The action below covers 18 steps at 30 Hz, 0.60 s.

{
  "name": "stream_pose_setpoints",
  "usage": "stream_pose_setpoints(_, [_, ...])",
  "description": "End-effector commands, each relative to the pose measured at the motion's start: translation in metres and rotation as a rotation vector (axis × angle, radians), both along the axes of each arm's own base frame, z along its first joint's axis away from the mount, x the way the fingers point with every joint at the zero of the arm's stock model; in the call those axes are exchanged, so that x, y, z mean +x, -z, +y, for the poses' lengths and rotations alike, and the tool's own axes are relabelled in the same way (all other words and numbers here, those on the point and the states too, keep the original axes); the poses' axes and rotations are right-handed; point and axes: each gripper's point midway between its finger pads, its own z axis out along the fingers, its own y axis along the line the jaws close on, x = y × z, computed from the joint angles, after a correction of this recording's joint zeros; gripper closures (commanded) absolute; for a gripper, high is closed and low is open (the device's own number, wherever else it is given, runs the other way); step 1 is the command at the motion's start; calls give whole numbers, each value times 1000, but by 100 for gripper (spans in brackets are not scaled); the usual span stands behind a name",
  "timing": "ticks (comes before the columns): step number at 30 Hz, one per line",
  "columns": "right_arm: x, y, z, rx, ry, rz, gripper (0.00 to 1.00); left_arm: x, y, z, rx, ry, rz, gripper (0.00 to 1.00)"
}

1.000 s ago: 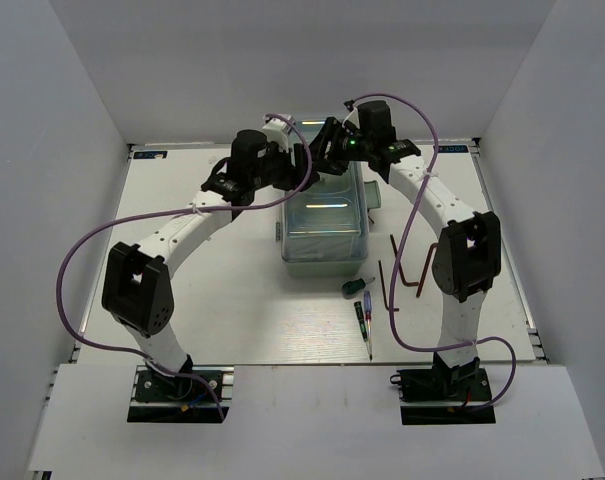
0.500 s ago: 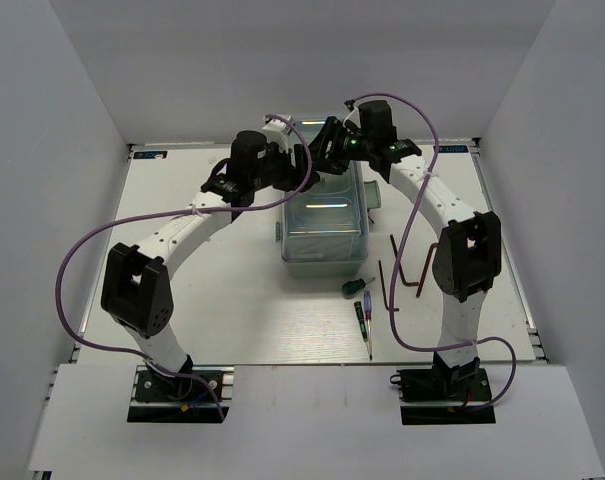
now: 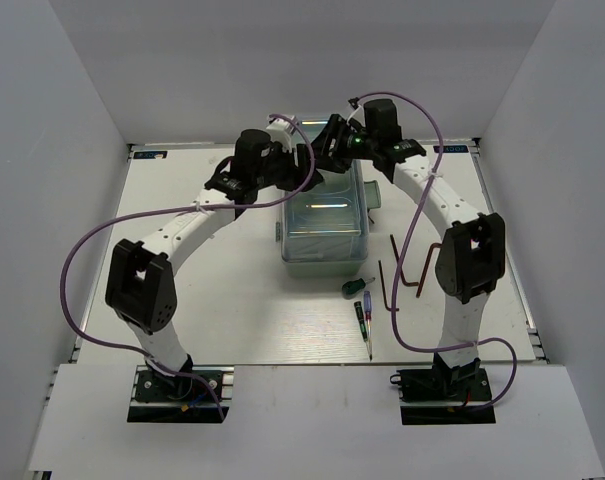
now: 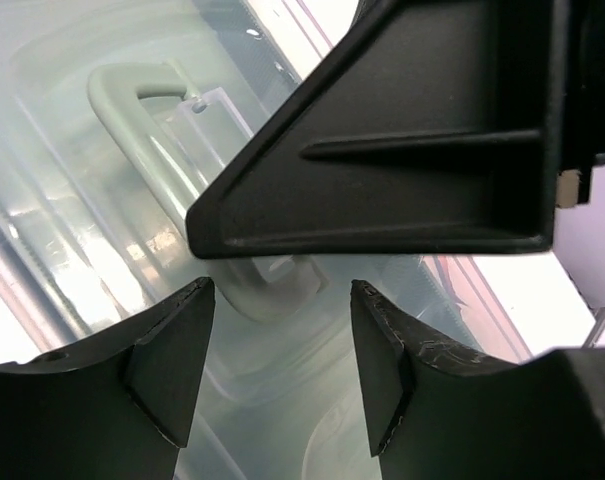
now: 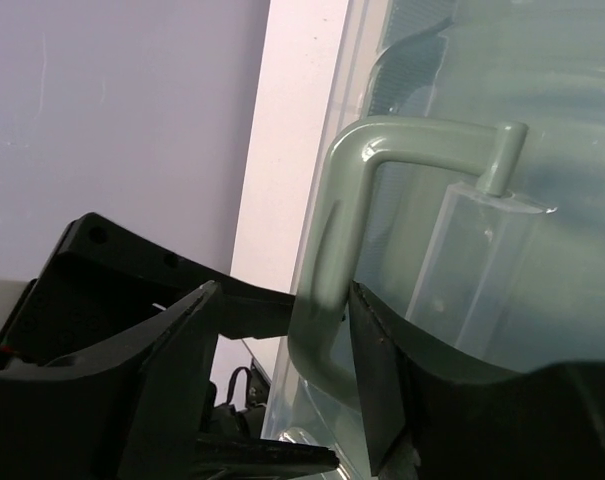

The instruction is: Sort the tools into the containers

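Note:
The mint-green toolbox (image 3: 325, 232) stands mid-table with its translucent lid shut. Both grippers meet over the lid's far end. My left gripper (image 3: 307, 172) is open and empty just above the lid (image 4: 72, 250), near the handle (image 4: 132, 110). My right gripper (image 3: 329, 150) is open, and the lid handle's end (image 5: 327, 270) stands between its fingers, against the right one. On the table near the box lie the stubby green-and-black screwdriver (image 3: 354, 286), the purple (image 3: 367, 300) and dark green (image 3: 363, 328) precision screwdrivers, and three hex keys (image 3: 390, 272).
The tools lie in a cluster between the toolbox and the right arm's base. A latch (image 3: 374, 194) sticks out from the box's right side. White walls close in the table at the back and sides. My right gripper's finger (image 4: 412, 150) fills the upper left wrist view.
My left gripper has barely moved. The toolbox and the tools have not moved.

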Motion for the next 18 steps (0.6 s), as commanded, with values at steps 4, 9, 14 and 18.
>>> stream_pose_setpoints(4, [-18,-46,0,77,-69,-105,37,3,-12,-11,-45,12,18,33])
stream_pose_setpoints(9, [-21,-46,-12,27,-76,-150,36,18,-8,-10,-40,-46,36,34])
stream_pose_setpoints(14, [-15,-45,-43,-75,-28,-201,36,26,3,-3,-29,-133,92,34])
stream_pose_setpoints(18, [-8,-49,-74,-150,45,-245,36,33,4,-3,-24,-157,101,36])
